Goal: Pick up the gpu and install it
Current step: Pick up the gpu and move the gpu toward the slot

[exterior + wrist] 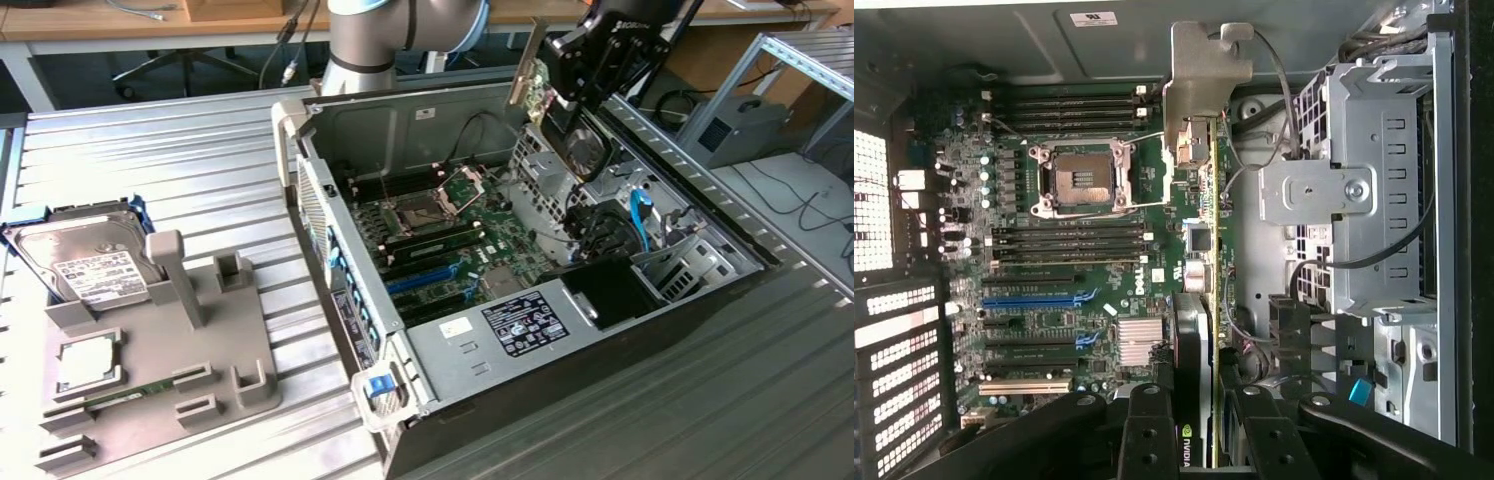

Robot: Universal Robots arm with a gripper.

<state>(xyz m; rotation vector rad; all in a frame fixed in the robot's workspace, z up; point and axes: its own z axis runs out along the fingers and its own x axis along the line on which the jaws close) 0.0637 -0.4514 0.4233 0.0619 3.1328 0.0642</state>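
Note:
My gripper [577,88] hangs over the open computer case [350,240], shut on the gpu [539,98]. The card is held on edge above the case's far side, its silver bracket [525,62] towards the exterior view's left. In the wrist view the gpu [1199,310] runs edge-on between my black fingers [1146,430], with its bracket [1204,80] at the far end and my gripper [1199,415] clamped on it. Below lies the green motherboard [1094,300] with blue expansion slots [1034,298], also seen as slots [427,275] in the exterior view. The card floats above the board, touching no slot.
A grey fixture plate [200,370] at the exterior view's left carries a silver hard drive [87,265], a processor [87,362] and a green memory stick [127,392]. A metal drive cage [1374,200] and loose cables [1284,110] stand close beside the card inside the case.

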